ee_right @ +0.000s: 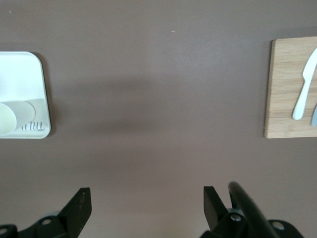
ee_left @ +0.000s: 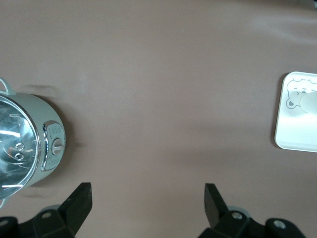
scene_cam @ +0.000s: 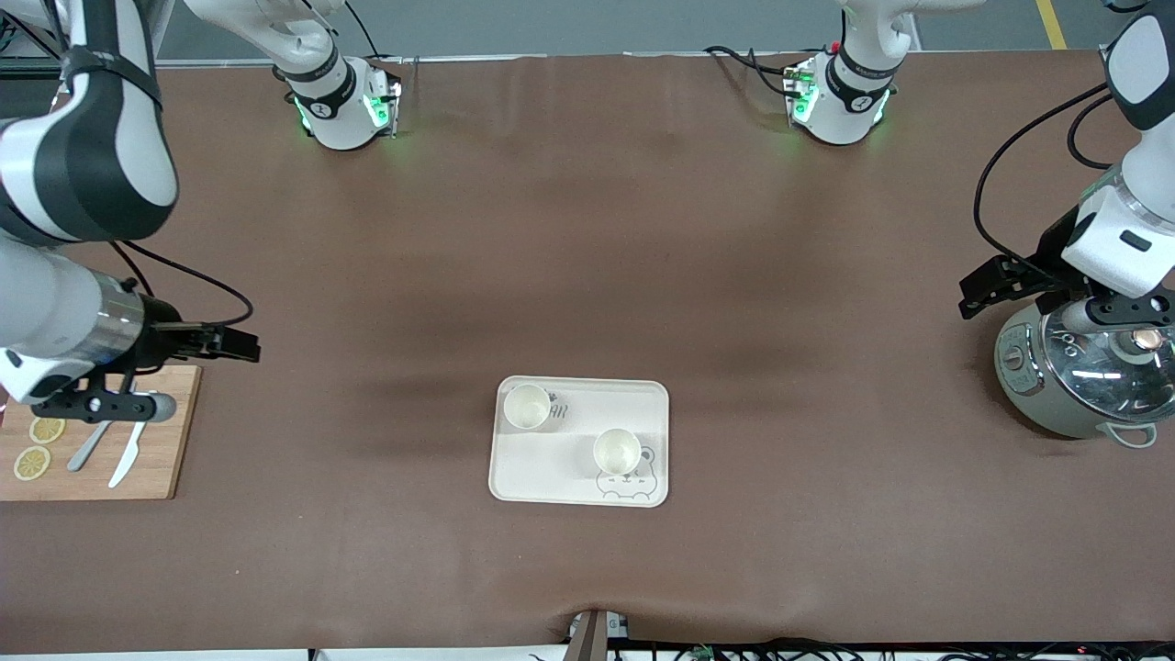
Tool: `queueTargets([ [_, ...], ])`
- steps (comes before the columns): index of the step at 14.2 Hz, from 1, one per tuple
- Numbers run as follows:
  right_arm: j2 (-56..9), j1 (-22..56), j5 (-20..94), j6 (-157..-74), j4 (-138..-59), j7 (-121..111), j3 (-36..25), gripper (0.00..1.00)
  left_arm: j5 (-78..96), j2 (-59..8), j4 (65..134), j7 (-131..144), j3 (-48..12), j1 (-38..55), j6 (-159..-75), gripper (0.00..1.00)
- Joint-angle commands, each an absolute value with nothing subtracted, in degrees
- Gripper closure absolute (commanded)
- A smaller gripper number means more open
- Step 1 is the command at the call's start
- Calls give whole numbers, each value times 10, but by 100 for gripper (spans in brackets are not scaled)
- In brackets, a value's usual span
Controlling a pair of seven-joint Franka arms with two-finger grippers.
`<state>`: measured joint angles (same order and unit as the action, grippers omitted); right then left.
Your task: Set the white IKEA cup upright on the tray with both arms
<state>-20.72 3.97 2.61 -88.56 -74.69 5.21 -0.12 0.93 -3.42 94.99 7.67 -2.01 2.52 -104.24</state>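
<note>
Brown matting covers the table (scene_cam: 587, 275) from end to end. The two arms come next in size, both drawn back to their own ends, the left one waiting and the right one still moving. The left gripper (ee_left: 146, 206) hangs beside the cooker (scene_cam: 1083, 376), over bare mat, its fingers spread wide and holding nothing. The right gripper (ee_right: 146, 206) hangs over the mat just beside the wooden board (scene_cam: 92, 441), fingers likewise wide apart and empty.

The cooker, with its glass lid, stands at the left arm's end. The board lies at the right arm's end, carrying a knife (scene_cam: 128, 459), another utensil and two lemon slices (scene_cam: 32, 462).

The tray (scene_cam: 551, 477) sits in the middle, nearer the front camera than either base. On it stand two white cups, both upright with mouths open upward: one cup (scene_cam: 527, 407) in the corner farther from the camera toward the right arm's end, by the lettering, the other cup (scene_cam: 616, 451) just above the bear face.

Judging from this, the task looks done: both cups are seated upright on the tray, apart from each other, and neither gripper touches anything. Nothing appears left beyond parking the arms.
</note>
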Motion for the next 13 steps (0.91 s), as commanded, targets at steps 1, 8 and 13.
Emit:
queueTargets([
  [1,-142,17,21,-893,-815,19,9,0,6,-30,951,69,-22,23,-1040,0],
  [8,-68,0,20,-888,-858,-52,9,0,2,-29,945,26,-23,24,-1039,0],
  [13,-24,-7,19,-864,-874,-65,9,0,7,-33,937,30,-21,23,-1039,0],
])
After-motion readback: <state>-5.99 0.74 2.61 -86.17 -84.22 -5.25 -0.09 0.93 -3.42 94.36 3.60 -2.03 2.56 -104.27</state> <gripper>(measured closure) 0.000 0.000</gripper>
